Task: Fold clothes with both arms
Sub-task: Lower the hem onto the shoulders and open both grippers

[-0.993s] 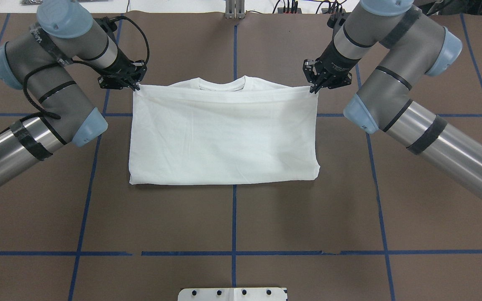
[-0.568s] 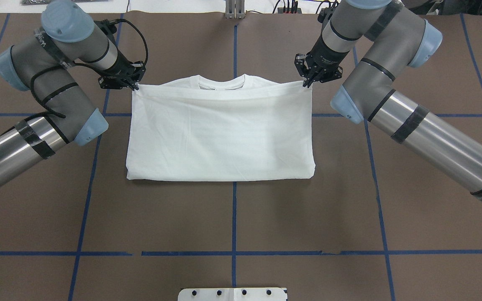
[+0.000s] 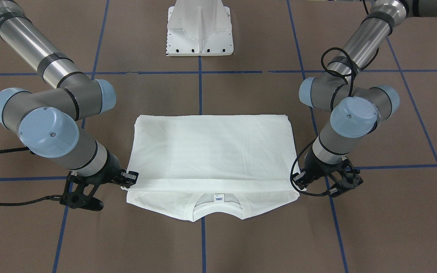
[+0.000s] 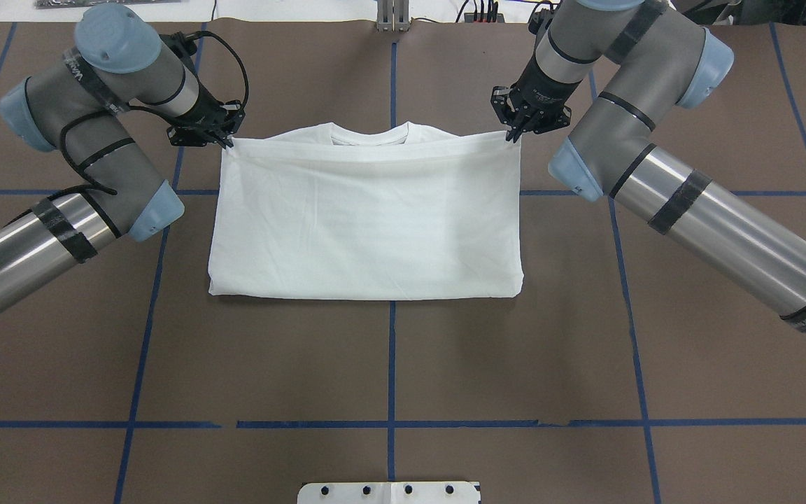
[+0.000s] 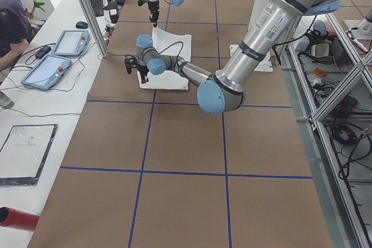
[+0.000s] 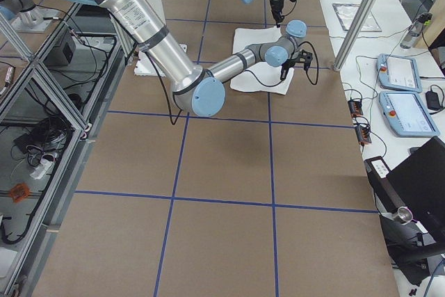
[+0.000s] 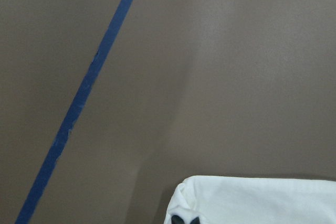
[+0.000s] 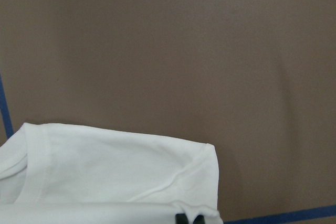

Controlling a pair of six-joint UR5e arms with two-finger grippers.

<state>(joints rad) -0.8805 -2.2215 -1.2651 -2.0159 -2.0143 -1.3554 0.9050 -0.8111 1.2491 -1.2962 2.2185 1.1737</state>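
at 6 o'clock in the overhead view, nearest the robot: white pedestal base (image 4: 389,492), edge only, well apart from the work.

mid-worktop (image 4: 270,364): one white t-shirt (image 4: 368,231), lying as a nearly flat rectangle. fold line on its near side; sleeves out of sight, printed text not showing.

far side, 12 o'clock: bottom hem (image 4: 368,149) held just above the shirt, short of the collar (image 4: 369,135); neck label (image 3: 219,197) uncovered.

at 10 o'clock: left arm (image 4: 60,105), left jaws pinching the hem's left corner.

at 2 o'clock: right arm (image 4: 725,245), right jaws pinching the hem's right corner. each wrist view shows dark tips pressed together on cloth.

progress, judged: bottom-to-top halving fold is nearly down, corners not yet released. remaining: let go, back the arms off, then probably a crosswise fold for a compact packet.
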